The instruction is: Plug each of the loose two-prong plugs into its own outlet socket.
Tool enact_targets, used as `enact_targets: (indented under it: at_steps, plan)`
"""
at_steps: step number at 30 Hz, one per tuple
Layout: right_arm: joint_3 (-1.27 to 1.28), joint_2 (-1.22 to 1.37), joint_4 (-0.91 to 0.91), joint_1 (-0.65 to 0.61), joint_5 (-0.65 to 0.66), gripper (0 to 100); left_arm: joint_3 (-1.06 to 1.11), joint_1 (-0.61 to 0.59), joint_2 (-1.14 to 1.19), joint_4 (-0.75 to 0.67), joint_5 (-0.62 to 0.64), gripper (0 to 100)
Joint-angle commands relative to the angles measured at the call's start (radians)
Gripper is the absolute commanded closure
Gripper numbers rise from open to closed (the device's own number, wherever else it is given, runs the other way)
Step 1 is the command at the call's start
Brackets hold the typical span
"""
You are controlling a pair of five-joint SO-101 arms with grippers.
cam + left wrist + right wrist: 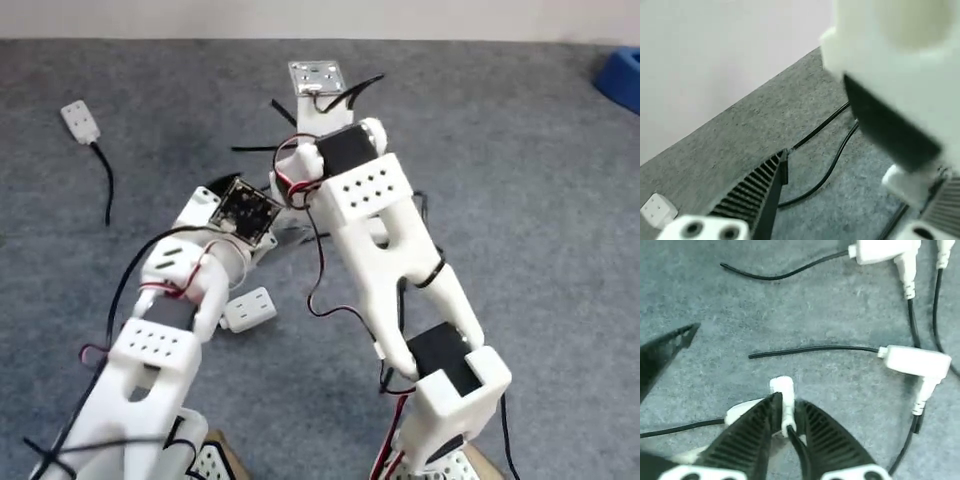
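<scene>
grey carpeted bench (540,180) under both arms. left hand (862,182) spread wide open above black cords (820,127). right hand (788,412) clamped shut, well above the carpet. one white outlet socket (248,310) just beside the left arm, another socket (80,120) well apart at the far left. pinched in the right hand: a white two-prong plug (781,386).

grey carpet (540,170), blue object (622,78), pale wall (715,60)

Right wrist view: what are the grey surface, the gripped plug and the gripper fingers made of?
Grey surface: likely short-pile carpet, fuzzy matte fibres. Plug: probably smooth white moulded plastic. Fingers: black ribbed plastic or rubber; hard to tell which.
</scene>
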Motion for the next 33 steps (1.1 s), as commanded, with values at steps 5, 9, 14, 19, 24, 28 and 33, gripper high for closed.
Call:
enact_targets:
  at_steps: [5,9,14,19,24,28,33]
  plan:
    - [-0.008,-0.03,-0.007,0.094,0.052,99.2,0.139,-0.061,-0.252,0.068,0.002,59]
    - [-0.012,0.024,-0.002,0.094,0.057,99.2,0.177,-0.084,-0.358,0.157,0.003,59]
    - [-0.005,0.025,-0.001,0.088,0.057,99.2,0.18,-0.151,-0.47,0.224,0.003,59]
    - [0.002,0.033,0.093,0.045,0.058,98.9,0.179,-0.236,-0.483,0.232,0.034,59]
    - [0.139,0.031,0.102,0.004,0.058,98.8,0.17,-0.275,-0.444,0.227,0.11,59]
    - [0.213,0.031,0.11,-0.03,0.212,94.3,0.168,-0.277,-0.401,0.227,0.11,59]
    - [0.377,0.025,0.016,-0.004,0.382,91.9,0.133,-0.278,-0.354,0.227,0.11,59]
